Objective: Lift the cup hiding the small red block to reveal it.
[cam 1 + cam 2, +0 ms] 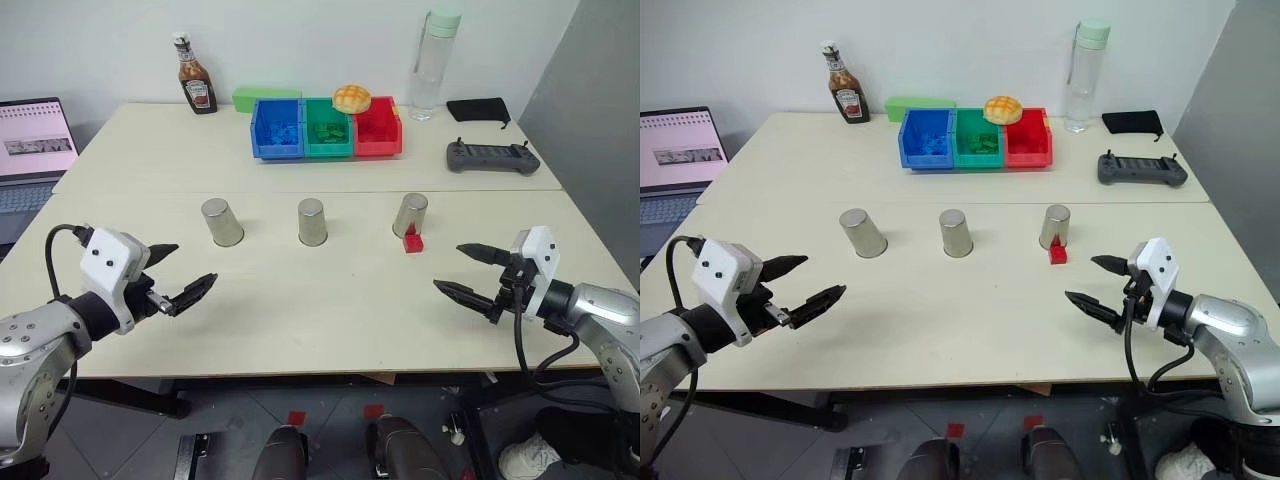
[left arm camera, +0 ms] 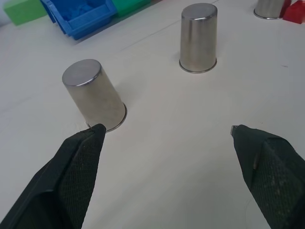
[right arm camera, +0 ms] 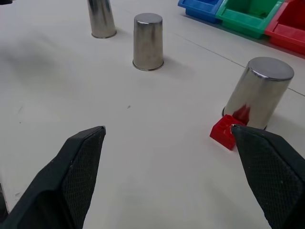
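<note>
Red block out in the open beside the right-hand cup, both my tools hanging released over the tabletop.

I see three silvery cups standing upside down in a row across the tabletop [image 1: 300,310]: the left cup [image 1: 222,222], the middle cup [image 1: 312,221] and the right cup [image 1: 410,215]. The small red block [image 1: 413,242] sits on the tabletop just at the near foot of the right cup, uncovered, touching or almost touching its rim; I cannot tell which. My left tool [image 1: 180,270] hangs with its fingers spread wide, grasping nothing, near the left cup but apart from it. My right tool [image 1: 470,270] is likewise spread wide and empty, near the block and the right cup. Three bins [image 1: 326,128] in blue, green and red stand well behind the cups.
</note>
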Motion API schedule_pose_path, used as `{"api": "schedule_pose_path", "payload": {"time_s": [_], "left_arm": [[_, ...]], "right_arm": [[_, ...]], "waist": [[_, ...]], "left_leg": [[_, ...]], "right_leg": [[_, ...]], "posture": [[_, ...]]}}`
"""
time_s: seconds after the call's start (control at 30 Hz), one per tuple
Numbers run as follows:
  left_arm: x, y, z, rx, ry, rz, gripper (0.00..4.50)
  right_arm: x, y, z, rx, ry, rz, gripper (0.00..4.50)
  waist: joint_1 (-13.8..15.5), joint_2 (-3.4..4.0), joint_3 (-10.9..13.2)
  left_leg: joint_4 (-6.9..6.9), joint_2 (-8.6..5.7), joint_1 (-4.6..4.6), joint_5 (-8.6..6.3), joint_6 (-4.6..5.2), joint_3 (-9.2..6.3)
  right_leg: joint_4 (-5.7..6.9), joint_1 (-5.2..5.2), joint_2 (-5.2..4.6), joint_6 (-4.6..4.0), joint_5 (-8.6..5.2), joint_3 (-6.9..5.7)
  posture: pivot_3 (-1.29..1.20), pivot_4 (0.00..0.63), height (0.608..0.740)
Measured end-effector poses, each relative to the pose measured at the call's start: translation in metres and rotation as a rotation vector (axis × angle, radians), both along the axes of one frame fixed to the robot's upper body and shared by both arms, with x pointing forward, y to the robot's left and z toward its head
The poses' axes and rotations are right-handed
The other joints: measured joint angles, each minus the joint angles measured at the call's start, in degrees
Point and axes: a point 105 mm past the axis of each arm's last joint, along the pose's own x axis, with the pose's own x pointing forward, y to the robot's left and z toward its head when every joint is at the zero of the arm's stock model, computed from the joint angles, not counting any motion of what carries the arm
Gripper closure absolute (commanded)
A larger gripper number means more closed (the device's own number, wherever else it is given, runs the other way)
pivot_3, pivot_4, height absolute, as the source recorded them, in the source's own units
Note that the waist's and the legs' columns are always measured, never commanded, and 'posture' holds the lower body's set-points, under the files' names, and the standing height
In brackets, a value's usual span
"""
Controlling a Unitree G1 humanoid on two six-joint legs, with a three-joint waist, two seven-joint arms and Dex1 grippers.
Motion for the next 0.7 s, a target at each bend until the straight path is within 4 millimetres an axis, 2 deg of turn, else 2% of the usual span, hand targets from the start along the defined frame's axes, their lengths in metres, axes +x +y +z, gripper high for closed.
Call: {"api": "schedule_pose_path", "payload": {"time_s": [0.7], "left_arm": [[-0.001, -0.0035, 0.002, -0.008, -0.007, -0.035, 0.0]], "right_arm": [[-0.0011, -0.0019, -0.003, 0.004, 0.011, 0.025, 0.02]], "waist": [[0.0, 0.0, 0.0]], "left_leg": [[0.0, 0.0, 0.0, 0.0, 0.0, 0.0]], "right_leg": [[0.0, 0.0, 0.0, 0.0, 0.0, 0.0]], "posture": [[0.0, 0.15, 0.74]]}}
